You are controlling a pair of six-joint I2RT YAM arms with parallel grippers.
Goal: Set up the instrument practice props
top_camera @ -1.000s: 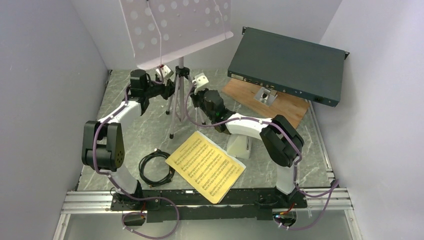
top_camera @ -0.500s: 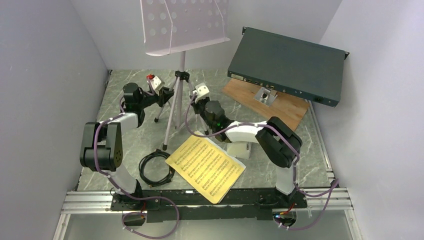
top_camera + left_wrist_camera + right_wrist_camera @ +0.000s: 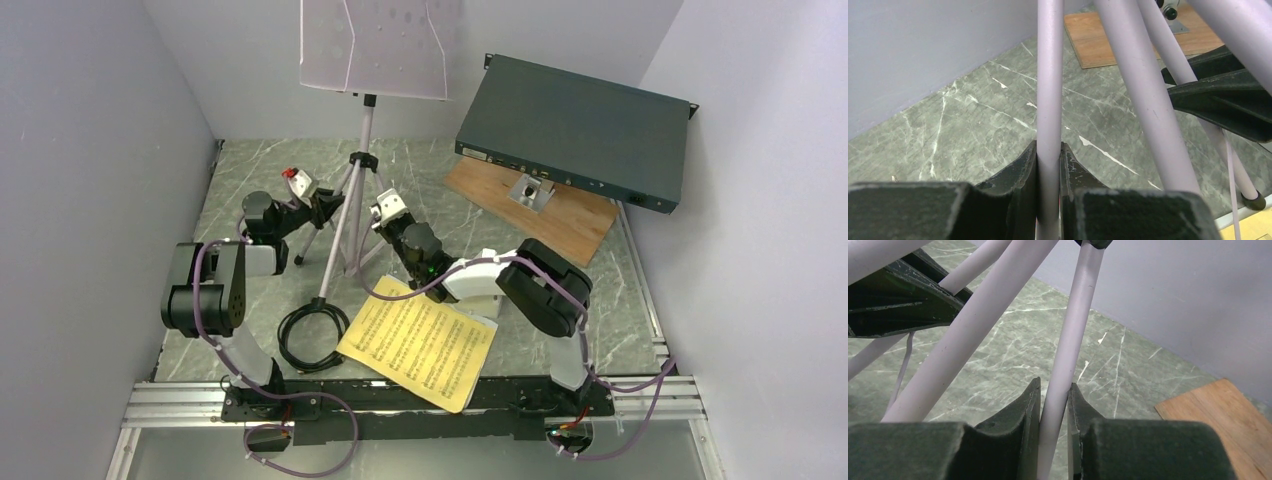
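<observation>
- Finds the music stand [image 3: 375, 45] upright toward the back of the green marbled table [image 3: 620, 320], between the two arms, with its perforated desk high above the tripod.
- Grips one pale tripod leg with the left gripper [image 3: 1049, 150] — jaws narrow, pressed to the tube on both sides in the left wrist view.
- Grips another leg from the opposite side with the right gripper [image 3: 1054, 390], jaws likewise narrow and closed against the tube.
- Shows both grippers low on the tripod in the overhead view, left [image 3: 325, 207] and right [image 3: 377, 215], on either side of the centre pole.
- Places the yellow sheet-music pages [image 3: 420, 345] flat on the table near the front edge, partly under the right arm.
- Leaves unclear where the metronome sits — nothing certain visible behind the right arm.
- Puts the coiled black cable [image 3: 310, 337] just left of the pages.
- Sets the dark-green box [image 3: 580, 125] at the back right, tilted over a wooden board [image 3: 565, 218].
</observation>
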